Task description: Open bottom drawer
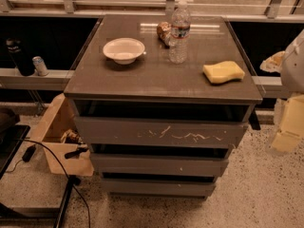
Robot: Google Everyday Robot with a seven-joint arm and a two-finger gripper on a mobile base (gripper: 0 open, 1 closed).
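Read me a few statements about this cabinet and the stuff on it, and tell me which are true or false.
1. The bottom drawer is pulled fully out. False: it is pushed in.
2. The yellow sponge lies on the cabinet top. True.
3. The white bowl stands on the floor. False: it is on the cabinet top.
4. The end effector is off to the cabinet's right, touching no drawer. True.
5. The water bottle lies on its side. False: it stands upright.

Bottom drawer (159, 187) lowest, pincer (287, 128) to right
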